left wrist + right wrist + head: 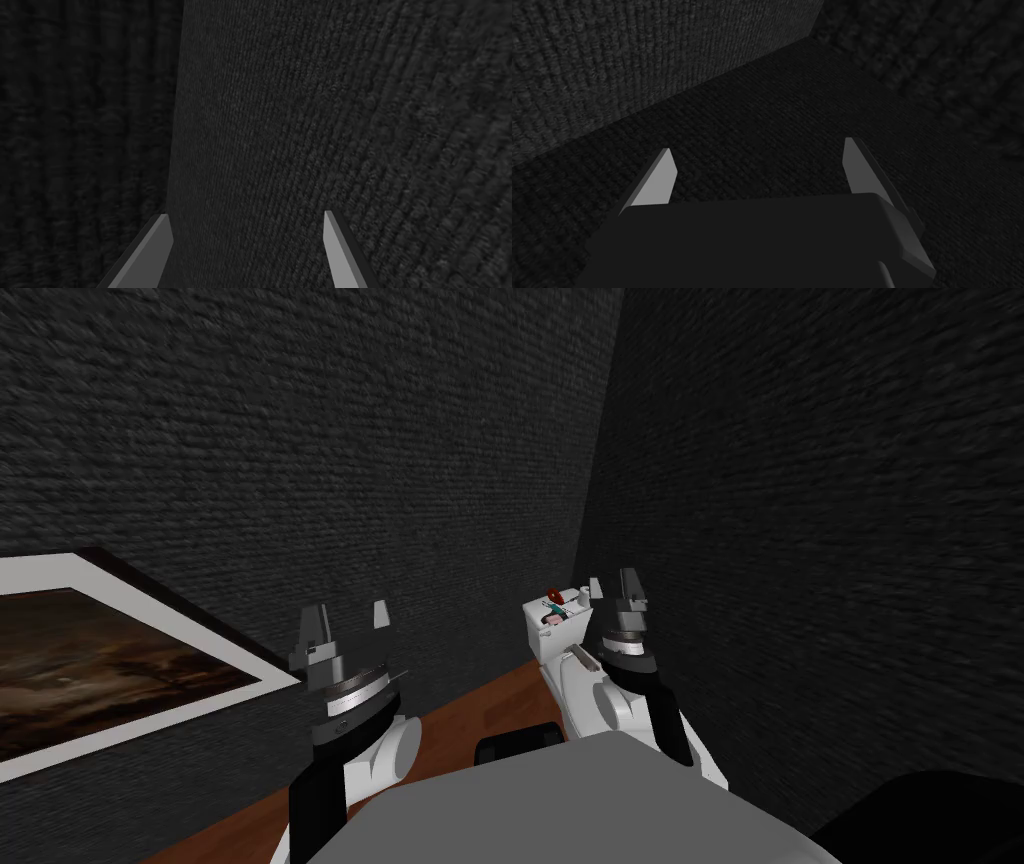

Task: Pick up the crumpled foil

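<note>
A white toilet [556,650] stands in the corner where two dark brick walls meet. On its tank top lie a few small things, among them a red one [552,594] and a teal one [552,615]; I cannot tell which of them is the crumpled foil. My right gripper [612,586] is raised just right of the tank, open with nothing between its fingers [758,145]. My left gripper [349,620] is held up well left of the toilet, facing the wall, also open with nothing in it [245,214].
A white-framed picture [100,658] in brown tones hangs on the left wall. A strip of reddish-brown wooden floor [460,718] runs between that wall and the toilet. The dark walls close in on both sides of the corner.
</note>
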Motion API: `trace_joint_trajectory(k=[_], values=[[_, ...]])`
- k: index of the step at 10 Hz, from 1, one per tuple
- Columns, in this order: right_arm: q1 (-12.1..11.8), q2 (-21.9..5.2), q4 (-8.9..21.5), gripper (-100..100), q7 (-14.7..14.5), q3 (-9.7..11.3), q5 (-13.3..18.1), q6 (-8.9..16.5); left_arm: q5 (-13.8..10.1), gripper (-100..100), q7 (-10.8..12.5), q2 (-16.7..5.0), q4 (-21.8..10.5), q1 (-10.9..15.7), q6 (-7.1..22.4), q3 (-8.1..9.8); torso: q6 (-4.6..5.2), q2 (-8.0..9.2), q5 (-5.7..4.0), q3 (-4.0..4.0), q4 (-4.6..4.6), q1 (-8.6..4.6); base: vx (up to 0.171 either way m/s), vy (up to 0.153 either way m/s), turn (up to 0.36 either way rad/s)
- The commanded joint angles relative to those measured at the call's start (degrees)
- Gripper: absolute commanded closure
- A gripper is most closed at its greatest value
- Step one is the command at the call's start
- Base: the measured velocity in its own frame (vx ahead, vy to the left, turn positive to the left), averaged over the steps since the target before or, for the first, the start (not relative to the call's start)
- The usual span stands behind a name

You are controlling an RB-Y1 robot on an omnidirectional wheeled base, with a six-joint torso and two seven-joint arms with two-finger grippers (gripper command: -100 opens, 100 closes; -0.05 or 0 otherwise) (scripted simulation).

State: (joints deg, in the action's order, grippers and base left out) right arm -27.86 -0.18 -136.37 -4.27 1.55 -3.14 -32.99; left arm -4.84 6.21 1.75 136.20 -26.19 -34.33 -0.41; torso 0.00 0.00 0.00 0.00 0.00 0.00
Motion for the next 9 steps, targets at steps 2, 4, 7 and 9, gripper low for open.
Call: trace_joint_trajectory(k=[2,4,7,9], values=[[0.0,-3.0,0.5,-100,-0.5,0.3,2.0,1.1,0.0,0,0.0,0.0,0.0,0.0,0.0,0.0,-0.01,-0.05,0.0,-0.03,-0.01,0.0,0.027,0.004,0.098],[0.0,-5.5,1.4,-100,-1.3,0.7,5.1,2.7,0.0,0,0.0,0.0,0.0,0.0,0.0,0.0,-0.01,-0.17,0.0,-0.1,-0.04,-0.01,0.049,-0.001,0.125],[-0.1,-7.5,2.6,-100,-2.4,1.3,9.3,5.1,0.0,0,0.0,0.0,0.0,0.0,0.0,0.0,-0.02,-0.27,0.0,-0.15,-0.06,0.0,0.055,0.001,0.144],[-0.4,-9.2,4.4,-100,-3.8,2.1,13.2,7.9,0.0,0,0.0,0.0,0.0,0.0,0.0,0.0,-0.02,-0.13,0.0,-0.08,-0.03,0.0,0.031,-0.003,0.186]])
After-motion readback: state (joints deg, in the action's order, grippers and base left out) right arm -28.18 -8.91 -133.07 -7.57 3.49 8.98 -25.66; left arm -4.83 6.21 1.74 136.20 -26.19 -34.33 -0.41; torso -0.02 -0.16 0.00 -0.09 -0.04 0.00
